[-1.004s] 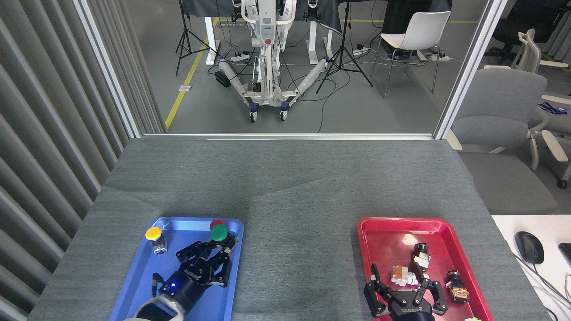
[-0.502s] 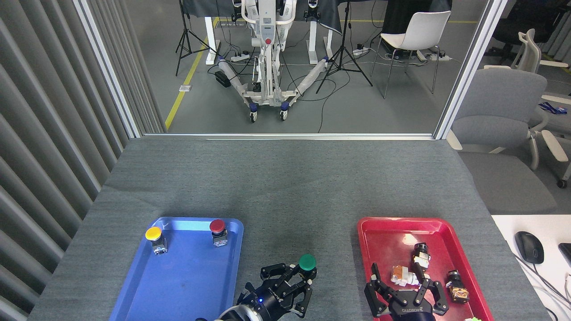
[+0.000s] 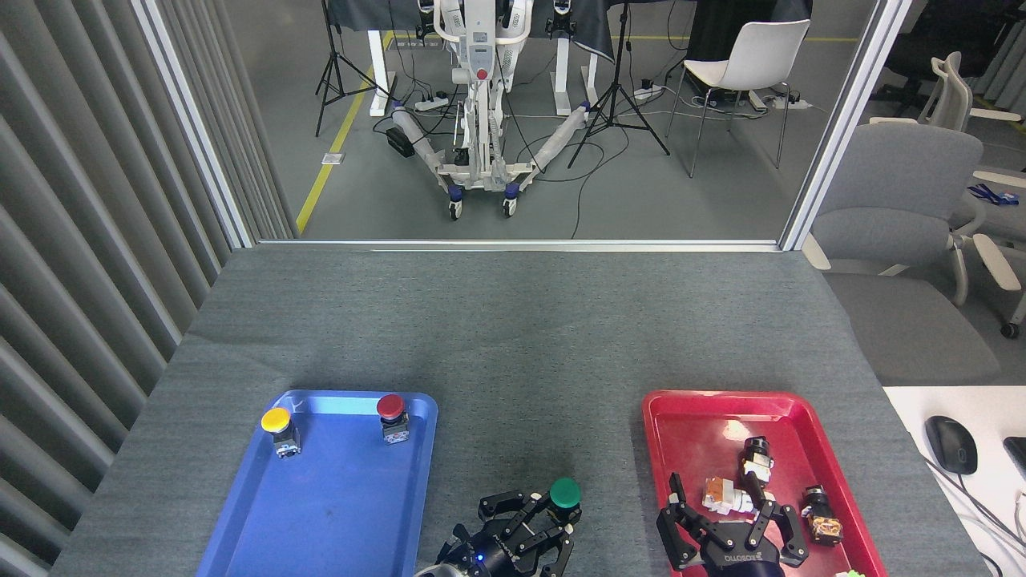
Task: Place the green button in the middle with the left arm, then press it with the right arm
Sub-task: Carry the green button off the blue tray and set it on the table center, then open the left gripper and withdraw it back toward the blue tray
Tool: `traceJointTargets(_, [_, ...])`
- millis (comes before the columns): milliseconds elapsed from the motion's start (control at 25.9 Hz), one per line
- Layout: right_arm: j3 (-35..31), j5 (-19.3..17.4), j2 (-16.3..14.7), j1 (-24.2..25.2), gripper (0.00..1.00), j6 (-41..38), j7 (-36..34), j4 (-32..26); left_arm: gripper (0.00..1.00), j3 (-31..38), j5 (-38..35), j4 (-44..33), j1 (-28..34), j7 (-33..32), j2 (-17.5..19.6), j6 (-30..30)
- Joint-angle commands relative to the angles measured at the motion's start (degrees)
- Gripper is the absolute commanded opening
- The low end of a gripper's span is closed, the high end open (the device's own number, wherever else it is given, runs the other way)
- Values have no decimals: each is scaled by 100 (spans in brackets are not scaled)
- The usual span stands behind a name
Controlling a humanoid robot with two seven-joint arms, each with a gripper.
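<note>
The green button is sitting cap-up, long axis roughly vertical, between the fingers of the left gripper, which is letting go of its base on the grey cloth between the blue tray and the red tray. The left arm is reaching in low from the bottom edge. The right gripper is hanging spread wide over the red tray. Since half a second ago, the button is drifting slightly right and nearer.

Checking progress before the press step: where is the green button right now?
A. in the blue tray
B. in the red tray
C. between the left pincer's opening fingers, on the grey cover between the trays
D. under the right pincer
C: the green button sits between the left pincer's opening fingers, on the grey cover between the blue tray and the red tray.
</note>
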Motion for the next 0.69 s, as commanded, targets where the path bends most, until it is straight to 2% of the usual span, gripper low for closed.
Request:
traceJointTargets(0, [-3,-3,30,0,96,6,0,-7,99,2,1,-129,29,143,1,81])
traceJointTargets(193, [-38,-3,47,9,91,6,9,2,99,11,-8,-656,258,108,10,169])
traceJointTargets(270, [-38,-12,56,9,85,6,9,-7,99,11,-8,-850,328,108,36,186])
traceJointTargets(347, [-38,-3,118,9,74,6,18,-7,99,63,-8,-1157,539,108,115,265])
traceJointTargets(463, [-29,-3,179,9,62,-3,18,-7,99,169,1,-1975,1049,99,458,934])
traceJointTargets(618, [-12,23,249,9,60,-11,27,-7,99,520,27,-3240,1963,81,880,2129])
traceJointTargets(656, [-3,32,258,9,54,-20,27,-7,99,714,62,-3434,2103,72,889,2243])
